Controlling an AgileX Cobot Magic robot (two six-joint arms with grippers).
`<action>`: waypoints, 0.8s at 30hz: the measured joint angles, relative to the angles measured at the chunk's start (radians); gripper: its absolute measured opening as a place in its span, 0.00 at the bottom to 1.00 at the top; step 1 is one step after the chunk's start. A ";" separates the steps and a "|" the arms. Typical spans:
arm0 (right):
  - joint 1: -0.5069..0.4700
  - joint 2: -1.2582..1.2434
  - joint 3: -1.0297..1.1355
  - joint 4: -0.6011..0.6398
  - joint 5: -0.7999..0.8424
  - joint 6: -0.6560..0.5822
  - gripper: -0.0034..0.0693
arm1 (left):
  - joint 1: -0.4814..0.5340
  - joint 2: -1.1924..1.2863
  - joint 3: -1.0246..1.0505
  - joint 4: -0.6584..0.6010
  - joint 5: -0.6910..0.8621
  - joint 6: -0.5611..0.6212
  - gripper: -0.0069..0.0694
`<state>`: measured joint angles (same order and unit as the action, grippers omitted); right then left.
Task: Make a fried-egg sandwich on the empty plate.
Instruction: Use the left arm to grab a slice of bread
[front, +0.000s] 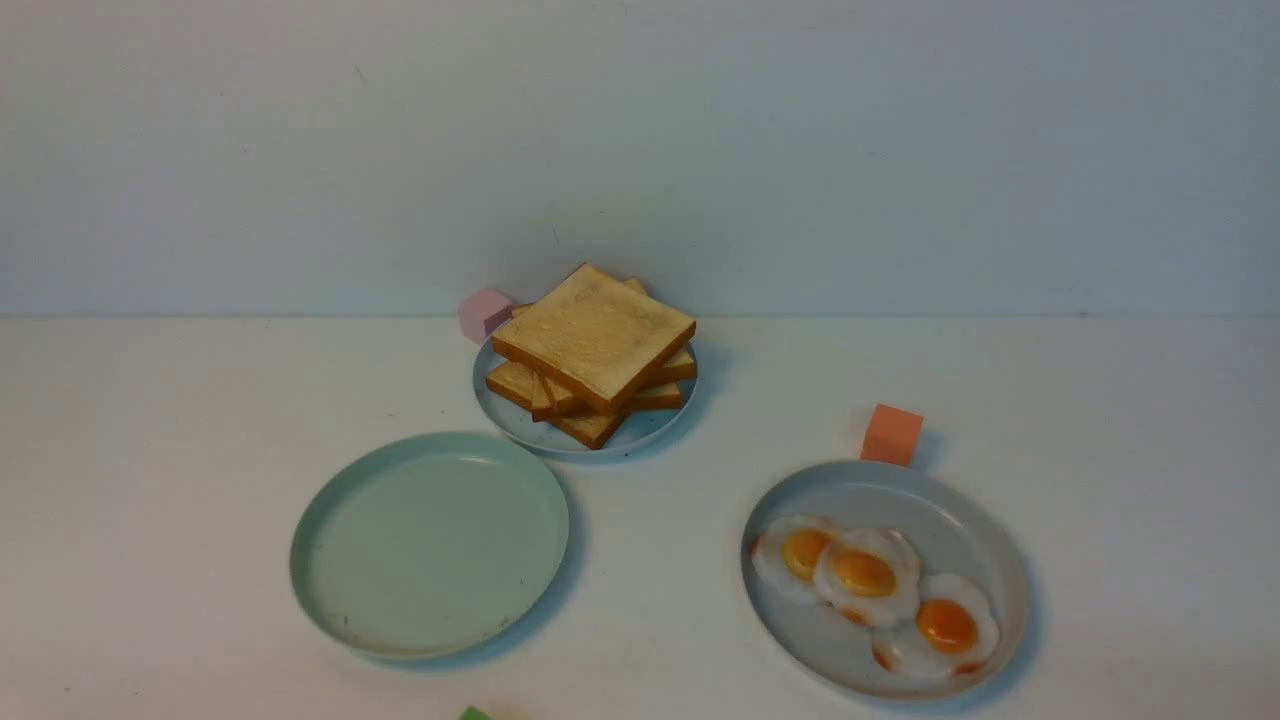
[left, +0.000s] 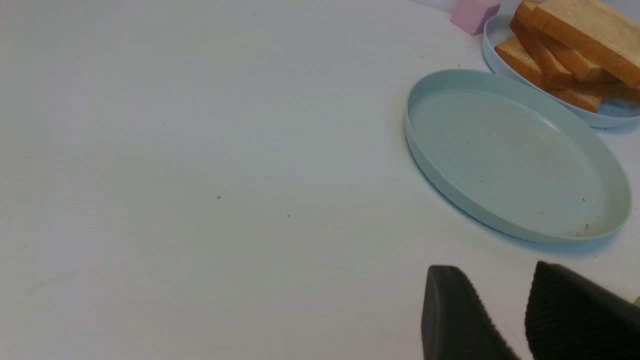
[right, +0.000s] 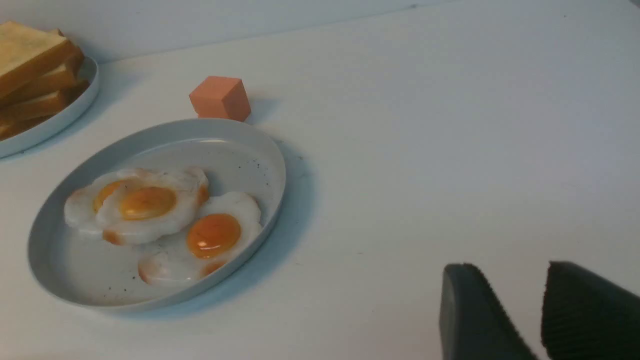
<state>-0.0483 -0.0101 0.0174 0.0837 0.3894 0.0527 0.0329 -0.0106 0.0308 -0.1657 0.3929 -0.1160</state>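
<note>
That small green thing (front: 475, 714) at the bottom edge of the front view is almost all cut off, so no clue what it is. The pale pink cube (front: 484, 313) is partly hidden behind the stack of golden-brown toast slices (front: 593, 350), and the lower slices are mostly covered. The middle white fried egg with an orange yolk (front: 866, 575) overlaps its two neighbours. The wrist views crop the left claw (left: 495, 272) and right claw (right: 515, 270) down to black ribbed tips.

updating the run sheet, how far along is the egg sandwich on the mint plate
Done: nothing yet; the mint-green plate is bare. In hand: nothing; the left tool and right tool both stand open and hold nothing. Left: everything, a toast slice from the toast pile, one of the three fried eggs on the grey-blue plate, then a second slice on top.
</note>
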 joint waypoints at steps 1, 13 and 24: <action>0.000 0.000 0.000 0.000 0.000 0.000 0.38 | 0.000 0.000 0.000 0.000 0.000 0.000 0.40; 0.000 0.000 0.000 0.000 0.000 0.000 0.38 | 0.000 0.000 0.000 0.000 0.000 0.000 0.40; 0.000 0.000 0.000 0.000 0.000 0.000 0.38 | 0.000 0.000 0.000 0.019 -0.005 0.001 0.40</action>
<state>-0.0483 -0.0101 0.0174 0.0837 0.3894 0.0527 0.0329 -0.0106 0.0308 -0.1466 0.3878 -0.1151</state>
